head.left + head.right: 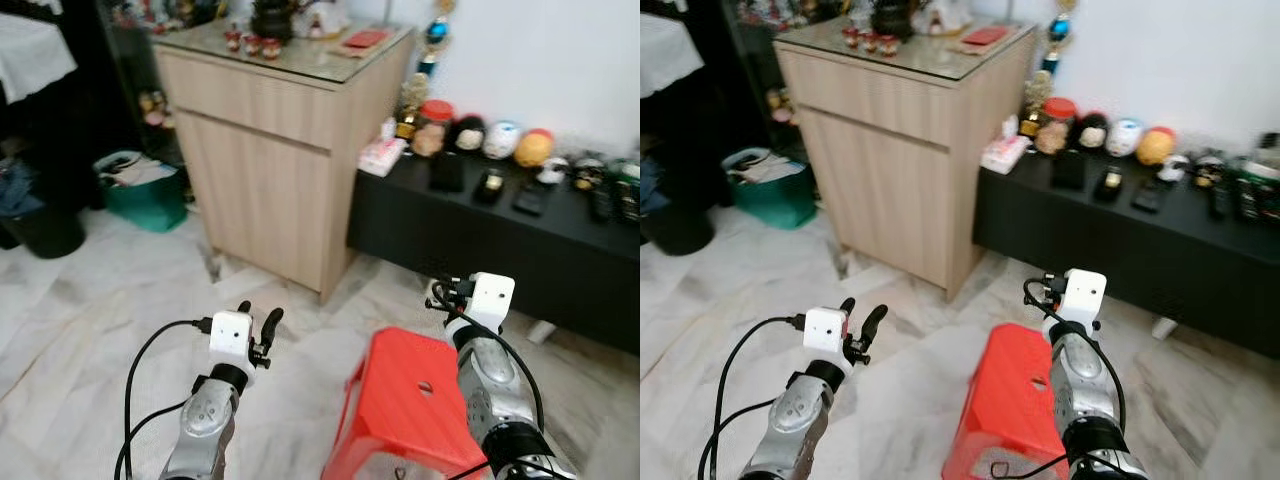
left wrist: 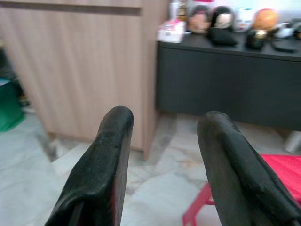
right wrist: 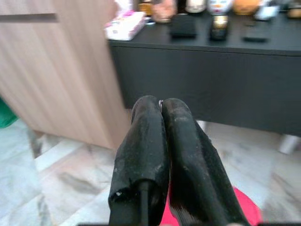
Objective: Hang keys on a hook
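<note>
Between the pressed-together fingers of the right gripper a tiny silvery glint shows at the tips, too small to identify as keys; this gripper is held above the red plastic stool. Left gripper holds nothing, fingers spread apart, raised over the marble floor. Ahead stand a light wooden cabinet and, beside it on the robot's right, a low black console carrying small ornaments

Stool before cabinet, bench rightward
</note>
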Available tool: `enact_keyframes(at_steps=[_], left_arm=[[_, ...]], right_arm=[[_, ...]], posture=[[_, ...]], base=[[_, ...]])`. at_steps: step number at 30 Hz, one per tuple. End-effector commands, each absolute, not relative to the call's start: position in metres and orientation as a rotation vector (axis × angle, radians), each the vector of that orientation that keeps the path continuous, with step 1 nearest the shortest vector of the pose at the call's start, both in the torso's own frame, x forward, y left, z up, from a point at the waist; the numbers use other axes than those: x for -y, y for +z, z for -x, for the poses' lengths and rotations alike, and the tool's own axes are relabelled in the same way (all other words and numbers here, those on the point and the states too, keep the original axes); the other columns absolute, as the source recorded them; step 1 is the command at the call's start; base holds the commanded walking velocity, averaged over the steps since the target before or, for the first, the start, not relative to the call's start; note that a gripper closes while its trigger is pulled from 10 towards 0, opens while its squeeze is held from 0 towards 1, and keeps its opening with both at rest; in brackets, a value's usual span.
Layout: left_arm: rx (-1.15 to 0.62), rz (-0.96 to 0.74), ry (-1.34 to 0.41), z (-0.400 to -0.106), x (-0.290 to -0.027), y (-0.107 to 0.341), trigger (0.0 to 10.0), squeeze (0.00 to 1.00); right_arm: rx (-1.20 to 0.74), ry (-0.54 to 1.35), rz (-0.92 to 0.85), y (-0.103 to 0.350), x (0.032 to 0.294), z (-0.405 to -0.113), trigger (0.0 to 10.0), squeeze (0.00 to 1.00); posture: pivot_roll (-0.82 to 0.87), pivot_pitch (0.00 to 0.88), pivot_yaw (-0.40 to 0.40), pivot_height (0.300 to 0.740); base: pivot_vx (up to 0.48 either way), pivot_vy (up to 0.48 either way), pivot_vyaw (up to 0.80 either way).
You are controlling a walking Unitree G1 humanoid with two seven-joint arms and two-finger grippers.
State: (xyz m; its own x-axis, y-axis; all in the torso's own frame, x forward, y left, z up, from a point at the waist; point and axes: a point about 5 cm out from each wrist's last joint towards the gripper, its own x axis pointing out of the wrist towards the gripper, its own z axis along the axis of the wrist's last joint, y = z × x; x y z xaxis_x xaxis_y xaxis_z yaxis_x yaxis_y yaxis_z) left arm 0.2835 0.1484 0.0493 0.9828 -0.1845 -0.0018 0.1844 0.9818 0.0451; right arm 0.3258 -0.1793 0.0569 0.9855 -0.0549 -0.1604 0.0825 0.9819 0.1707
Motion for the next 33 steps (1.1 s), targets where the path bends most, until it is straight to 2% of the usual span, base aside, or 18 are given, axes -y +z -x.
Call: enact_keyframes(at_steps=[1, 14, 21, 27, 33], left_arm=[[0.006, -0.042, -0.186, -0.284, -0.148, 0.051, 10.0, 0.00], [0.014, -0.042, -0.210, -0.285, -0.147, 0.054, 10.0, 0.00], [0.017, -0.037, -0.256, -0.284, -0.142, 0.056, 10.0, 0.00], [0.029, -0.034, -0.286, -0.286, -0.138, 0.061, 10.0, 0.00], [0.034, -0.036, -0.361, -0.290, -0.132, 0.072, 10.0, 0.00]], right_arm=[[-0.138, -0.075, -0.183, 0.063, 0.180, -0.329, 10.0, 0.00], [-0.145, -0.087, -0.205, 0.068, 0.181, -0.333, 10.0, 0.00], [-0.228, -0.059, -0.187, 0.063, 0.179, -0.333, 10.0, 0.00], [-0.265, 0.045, -0.174, 0.067, 0.165, -0.336, 10.0, 0.00], [-0.315, 0.149, -0.139, 0.073, 0.154, -0.336, 10.0, 0.00]], posture=[[0.01, 0.000, -0.033, 0.740], [0.01, 0.000, -0.029, 0.740], [0.01, 0.000, -0.027, 0.740], [0.01, 0.000, -0.026, 0.740], [0.00, 0.000, -0.027, 0.740]], base=[[-0.277, 0.000, 0.00], [-0.278, 0.000, 0.00], [-0.281, 0.000, 0.00], [-0.275, 0.000, 0.00], [0.000, 0.000, 0.00]])
